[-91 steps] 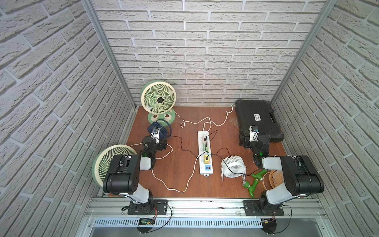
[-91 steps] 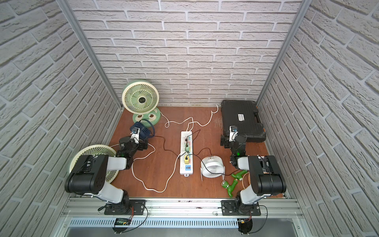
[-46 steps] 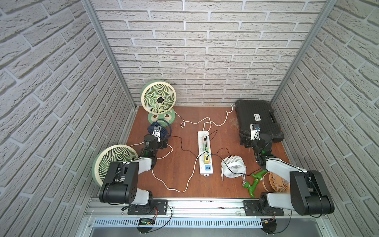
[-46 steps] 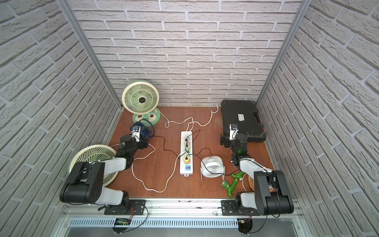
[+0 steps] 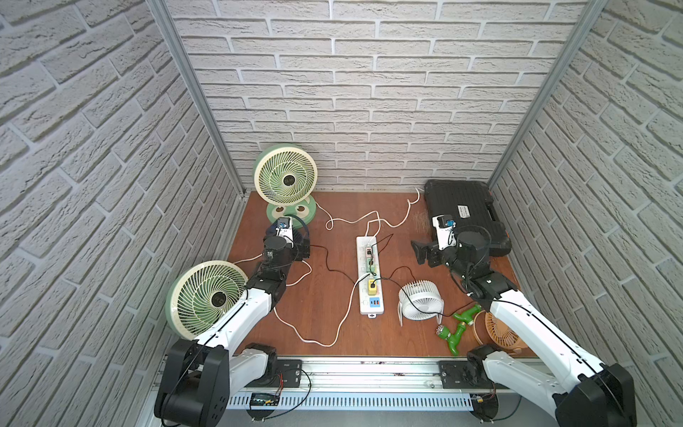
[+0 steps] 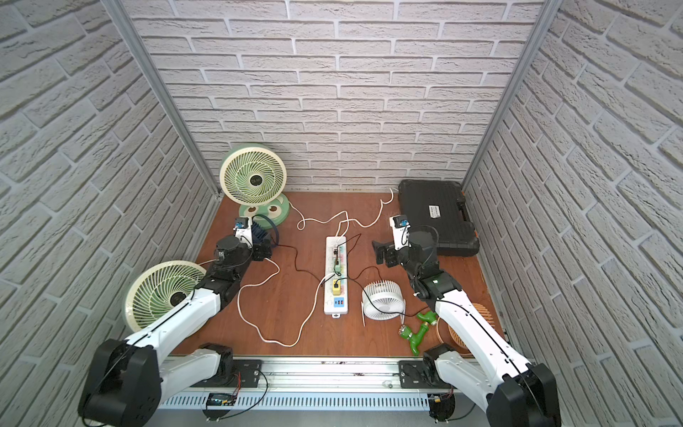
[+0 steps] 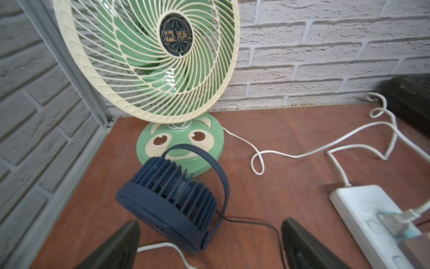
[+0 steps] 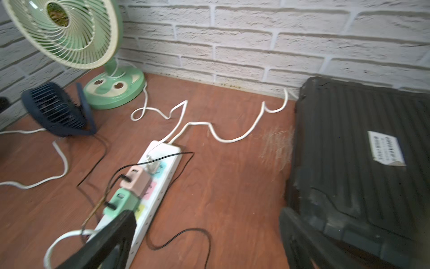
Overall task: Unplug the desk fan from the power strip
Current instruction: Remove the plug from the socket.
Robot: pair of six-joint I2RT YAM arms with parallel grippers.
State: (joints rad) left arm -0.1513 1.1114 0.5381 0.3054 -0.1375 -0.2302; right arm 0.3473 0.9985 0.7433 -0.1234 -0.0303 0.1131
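**Item under inspection.** One long white plastic power strip with pastel sockets lies flat at the centre of both top views. It runs lengthwise from back to front on the red-brown wooden worktop. Its blue USB block is at the lower end in frame. Its white cord leaves the upper end and snakes toward the back wall. Five plugs occupy it:
- one pale grey plug
- one pink cube adapter
- one green cube adapter
- one more plug with a white cord
- one yellow adapter

**Count of surrounding items.**
- Five fans:
  - two large green-and-cream grille fans, one upper left and one lower left
  - one small navy fan
  - one small white fan
  - one small orange fan, partly under the right arm
- One black ribbed plastic case, upper right.
- One green plastic hose fitting, lower right.
- Two arms.

**Change over the last second.** Both arms have unfolded from raised elbows to a stretched reach. The right pincer has shifted left in frame, toward the power strip. Fans, case and strip lie as before.

**Pincers.**
- The left pincer has its jaws wide and empty, with the navy fan just ahead of them.
- The right pincer has its jaws wide and empty. It stands between strip and case and is apart from the strip in the top views.
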